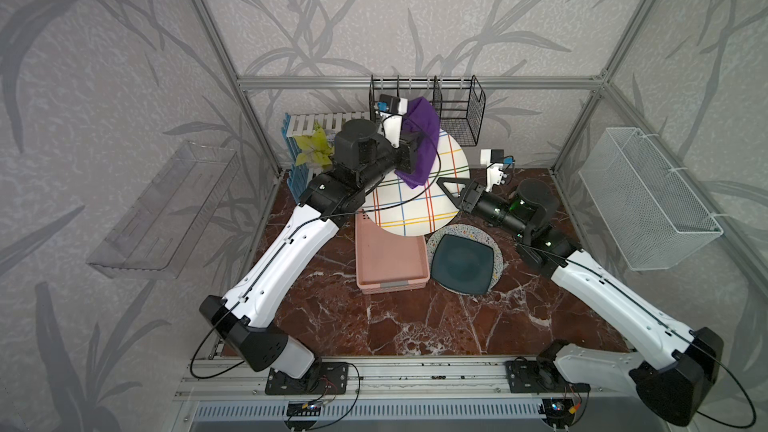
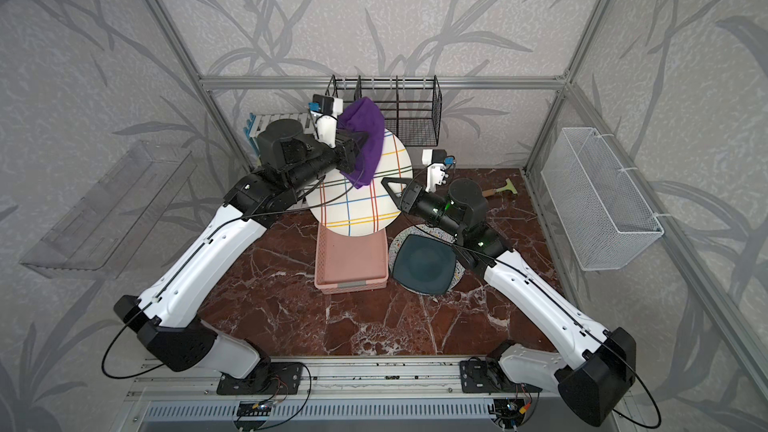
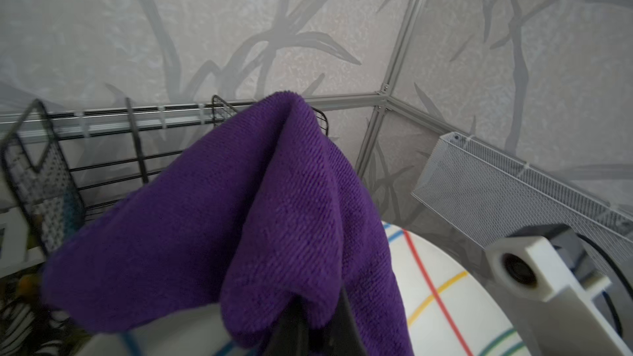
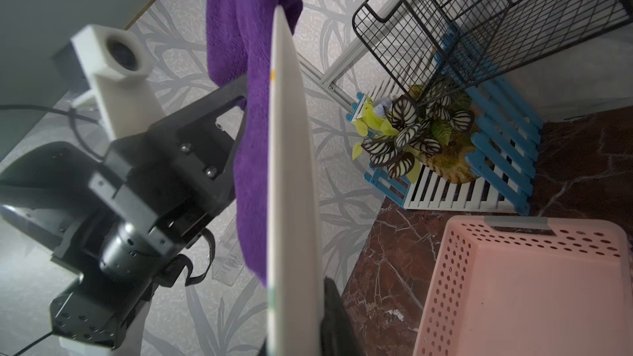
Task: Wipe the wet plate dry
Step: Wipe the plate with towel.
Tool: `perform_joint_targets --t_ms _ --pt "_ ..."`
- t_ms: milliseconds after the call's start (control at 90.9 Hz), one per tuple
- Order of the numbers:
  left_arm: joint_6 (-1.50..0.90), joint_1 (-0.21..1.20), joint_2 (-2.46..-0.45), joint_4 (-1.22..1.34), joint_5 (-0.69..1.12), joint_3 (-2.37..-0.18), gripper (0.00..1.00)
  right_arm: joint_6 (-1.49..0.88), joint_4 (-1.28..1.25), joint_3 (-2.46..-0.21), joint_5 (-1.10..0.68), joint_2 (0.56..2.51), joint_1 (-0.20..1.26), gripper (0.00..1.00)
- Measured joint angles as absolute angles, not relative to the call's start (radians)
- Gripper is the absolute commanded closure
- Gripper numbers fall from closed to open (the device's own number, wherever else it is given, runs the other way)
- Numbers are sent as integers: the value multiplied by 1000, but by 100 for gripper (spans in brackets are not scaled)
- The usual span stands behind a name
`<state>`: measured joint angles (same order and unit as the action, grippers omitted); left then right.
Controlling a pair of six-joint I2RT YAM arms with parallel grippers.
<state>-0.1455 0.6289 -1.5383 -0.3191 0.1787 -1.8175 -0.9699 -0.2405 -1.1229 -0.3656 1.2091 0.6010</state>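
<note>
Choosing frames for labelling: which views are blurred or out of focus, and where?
Left wrist view: purple cloth weave sharp, striped plate soft. Right wrist view: the plate's near edge blurred, potted plant crisp. In both top views: evenly lit, sharp, no strong glare.

A: left arm (image 1: 282, 268) pose?
B: Reaching forward and inward, wrist (image 1: 365, 160) raised well off the desk (image 1: 374, 326). Left gripper (image 2: 363, 139) pinched tight on the purple cloth (image 1: 422, 135) (fingertips buried in the folds).
A: right arm (image 1: 615, 297)?
B: Also forward and inward, but lower. Right gripper (image 1: 440, 181) is clamped on the plate (image 1: 415, 209) rim and holds it tilted in the air. One of its fingers (image 1: 447, 194) lies across the plate's striped face.
A: grippers touching?
B: No. They're near each other, left one higher and farther back.
</note>
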Motion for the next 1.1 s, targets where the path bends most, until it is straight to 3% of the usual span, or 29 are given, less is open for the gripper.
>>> perform_joint_targets --t_ms 121,319,418,616,902,1100 --pt "-131 662 -1540 -352 200 -1765 100 -1015 -241 -1122 -387 1239 543 100" --pt "-228 567 -1357 -324 191 -1451 100 -1095 -287 -1094 -382 1241 410 100" --pt "-265 614 -1328 -275 216 -1399 100 -1101 -306 -1095 -375 1241 413 100" --pt "-307 716 -1362 -187 265 -1406 100 -1115 -352 -1095 -377 1249 421 100" --pt "-355 353 -1398 -226 309 -1540 100 -1093 -350 -1077 -396 1234 489 100" --pt "-278 532 -1484 -229 316 -1663 100 -1076 -326 -1076 -447 1232 541 100"
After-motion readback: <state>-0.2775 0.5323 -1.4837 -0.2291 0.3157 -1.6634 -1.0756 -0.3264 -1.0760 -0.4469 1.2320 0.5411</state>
